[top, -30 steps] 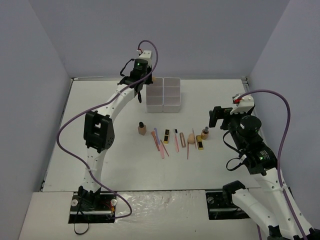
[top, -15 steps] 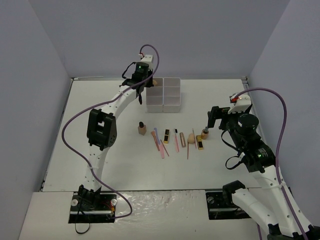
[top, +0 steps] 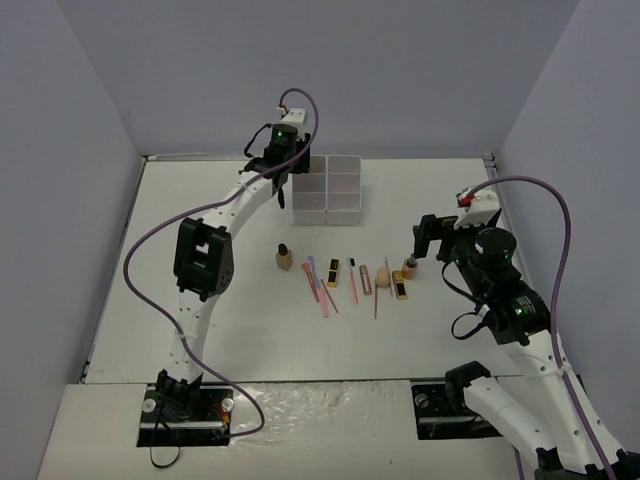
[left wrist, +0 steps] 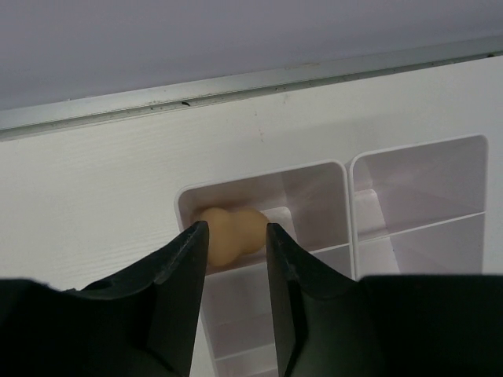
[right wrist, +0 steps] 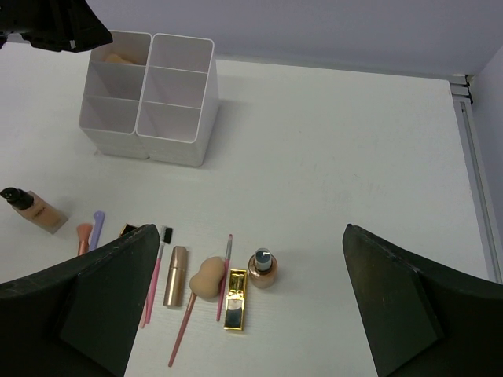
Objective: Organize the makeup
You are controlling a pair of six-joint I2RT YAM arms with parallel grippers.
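My left gripper [top: 296, 178] hangs over the back left compartment of the white box [top: 327, 190], jaws a little apart. In the left wrist view a peach sponge [left wrist: 232, 233] lies in that compartment [left wrist: 346, 169], below the gripper [left wrist: 236, 228] and free of it. My right gripper [right wrist: 251, 228] is wide open and empty above the row of makeup: a second sponge [right wrist: 207, 276], a small upright bottle [right wrist: 262, 267], a black-and-gold tube [right wrist: 234, 308], a rose-gold tube [right wrist: 176, 275] and pink sticks [right wrist: 155, 275]. A tan bottle [right wrist: 35, 210] lies at the left.
The makeup row lies mid-table in the top view, from the tan bottle [top: 285, 257] to the small bottle [top: 409, 267]. The box's other compartments [right wrist: 177, 86] look empty. A metal rail [left wrist: 259, 82] edges the table behind the box.
My left gripper stayed over the box. The peach sponge seen at its jaws half a second ago now lies in the back left compartment. The right gripper shifted slightly left.
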